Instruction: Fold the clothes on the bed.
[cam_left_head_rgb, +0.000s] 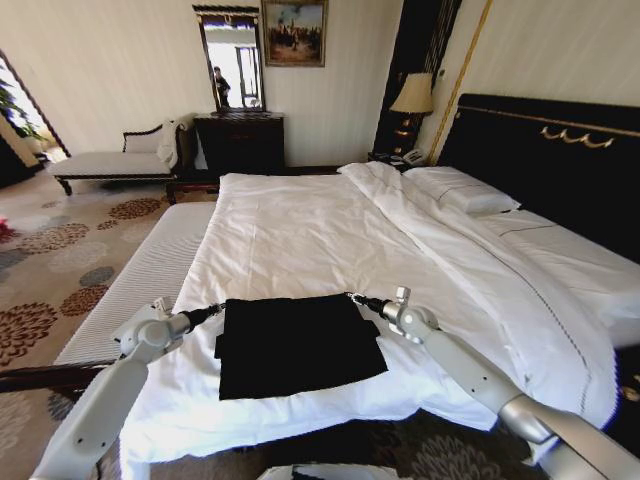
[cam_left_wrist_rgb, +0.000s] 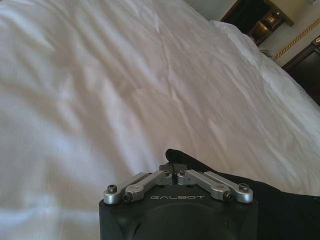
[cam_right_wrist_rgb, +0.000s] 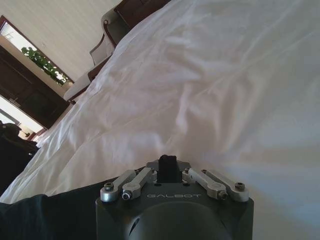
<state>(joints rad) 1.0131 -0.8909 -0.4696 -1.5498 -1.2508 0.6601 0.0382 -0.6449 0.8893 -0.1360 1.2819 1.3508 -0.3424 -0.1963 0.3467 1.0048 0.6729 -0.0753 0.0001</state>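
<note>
The clothes (cam_left_head_rgb: 295, 345) are one black garment lying flat as a rough rectangle on the white bed (cam_left_head_rgb: 300, 230), close to its near edge. My left gripper (cam_left_head_rgb: 218, 308) is at the garment's far left corner. In the left wrist view it (cam_left_wrist_rgb: 172, 162) is shut, with black cloth (cam_left_wrist_rgb: 280, 210) running up into its tips. My right gripper (cam_left_head_rgb: 356, 298) is at the far right corner. It (cam_right_wrist_rgb: 167, 165) is still closing, and the black cloth (cam_right_wrist_rgb: 45, 215) reaches under it. No lettering shows on the garment.
A folded white duvet (cam_left_head_rgb: 470, 260) runs along the bed's right side, with pillows (cam_left_head_rgb: 460, 188) against the dark headboard (cam_left_head_rgb: 550, 150). A striped bench (cam_left_head_rgb: 140, 280) stands beside the bed on the left. A chaise (cam_left_head_rgb: 115, 160), dark dresser (cam_left_head_rgb: 240, 140) and lamp (cam_left_head_rgb: 412, 95) stand at the far wall.
</note>
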